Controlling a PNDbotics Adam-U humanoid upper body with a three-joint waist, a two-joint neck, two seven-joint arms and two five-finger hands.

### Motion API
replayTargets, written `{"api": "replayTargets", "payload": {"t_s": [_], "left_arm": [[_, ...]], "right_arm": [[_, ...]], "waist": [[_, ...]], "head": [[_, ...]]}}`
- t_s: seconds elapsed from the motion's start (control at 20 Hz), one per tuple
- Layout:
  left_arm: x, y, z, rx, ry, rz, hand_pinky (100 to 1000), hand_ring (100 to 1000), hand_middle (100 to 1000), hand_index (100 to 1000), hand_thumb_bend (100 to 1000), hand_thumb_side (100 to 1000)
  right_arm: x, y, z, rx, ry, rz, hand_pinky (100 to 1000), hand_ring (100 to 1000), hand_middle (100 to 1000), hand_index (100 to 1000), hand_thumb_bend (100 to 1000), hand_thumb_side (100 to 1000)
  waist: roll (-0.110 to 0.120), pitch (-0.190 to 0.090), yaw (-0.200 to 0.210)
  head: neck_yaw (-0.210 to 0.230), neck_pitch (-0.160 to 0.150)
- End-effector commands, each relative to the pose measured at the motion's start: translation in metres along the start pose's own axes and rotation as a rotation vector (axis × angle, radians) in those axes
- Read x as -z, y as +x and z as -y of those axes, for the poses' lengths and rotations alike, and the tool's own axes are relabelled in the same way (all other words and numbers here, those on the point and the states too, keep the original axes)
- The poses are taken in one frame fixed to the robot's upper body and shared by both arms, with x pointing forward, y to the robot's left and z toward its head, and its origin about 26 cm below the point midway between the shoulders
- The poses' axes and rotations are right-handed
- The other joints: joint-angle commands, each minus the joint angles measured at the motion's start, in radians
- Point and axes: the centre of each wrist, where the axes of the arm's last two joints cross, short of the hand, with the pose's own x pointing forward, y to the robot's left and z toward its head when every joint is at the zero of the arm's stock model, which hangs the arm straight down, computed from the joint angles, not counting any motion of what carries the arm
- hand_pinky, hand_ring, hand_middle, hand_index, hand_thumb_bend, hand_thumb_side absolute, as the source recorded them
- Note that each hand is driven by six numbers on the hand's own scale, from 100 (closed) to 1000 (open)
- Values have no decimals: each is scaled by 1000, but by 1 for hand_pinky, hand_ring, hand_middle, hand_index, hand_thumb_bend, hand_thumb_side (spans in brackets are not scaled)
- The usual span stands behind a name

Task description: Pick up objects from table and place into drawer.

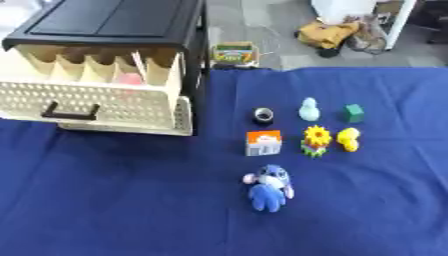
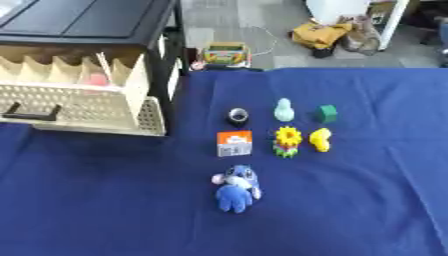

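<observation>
plush toy: blue stuffed figure (image 1: 269,188), lying on the table nearest the camera, alone below the other items; face details too blurred to read
small box: orange-and-white carton (image 1: 263,143), upright, just above the plush; print unreadable
flower toy: yellow sunflower on a green base (image 1: 316,140), just right of the small box
yellow toy: small yellow figure (image 1: 349,138), right of the flower toy, apart from it; shape hard to make out, maybe a duck
black ring: dark round thing with a pale centre (image 1: 263,116), above the small box; cannot tell what it is
pale teal figure: light bottle-or-pear shape (image 1: 309,109), right of the black ring
green block: small dark green cube-like piece (image 1: 353,113), rightmost of the back row
drawer: cream perforated drawer (image 1: 96,102) with a black handle (image 1: 69,112), pulled out of the black cabinet (image 1: 114,22) at upper left; upright dividers inside; cut by the left edge in the right eye view
pink thing: reddish-pink blob (image 1: 129,79) inside the drawer behind a divider, mostly hidden
table: dark blue cloth (image 1: 114,200) covers it, all seven items well right of the drawer
crayon box: yellow-green pack (image 2: 226,53) beyond the table's far edge, on the floor
floor clutter: yellow-brown bag (image 2: 320,34) at top
robot hand: neither left nor right shows in either view; state cannot be told
</observation>
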Motion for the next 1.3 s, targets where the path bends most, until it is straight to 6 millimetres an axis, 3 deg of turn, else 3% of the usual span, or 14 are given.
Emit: {"api": "replayTargets", "payload": {"t_s": [0.05,0.2,0.3,0.65,0.9,1.3], "left_arm": [[1,3,-14,108,-83,31,545,280,451,846,100,1000],[1,3,-19,204,-226,33,478,313,468,822,100,1000],[1,3,-22,246,-336,38,460,353,489,826,100,1000],[1,5,-21,320,-732,52,427,528,575,844,100,1000],[-3,1,-21,395,-875,85,367,502,529,788,378,1000],[-15,-7,-4,400,-1002,120,333,488,507,784,424,1000]], "right_arm": [[-7,-3,16,-38,-102,21,683,688,633,760,100,436],[-21,-14,18,-81,-111,0,690,692,636,764,100,581],[-27,-20,19,-103,-118,-4,688,688,637,765,100,626],[-51,-36,18,-139,-158,-67,695,680,626,761,100,660],[-64,-44,21,-165,-177,-120,695,673,617,754,100,651],[-70,-47,22,-169,-201,-144,696,672,613,751,100,663]], "waist": [[8,-13,-5],[15,-11,-12],[21,-11,-16],[38,-10,-30],[46,-11,-29],[49,-15,-28]], "head": [[5,2],[3,4],[4,6],[44,20],[63,23],[67,19]]}}
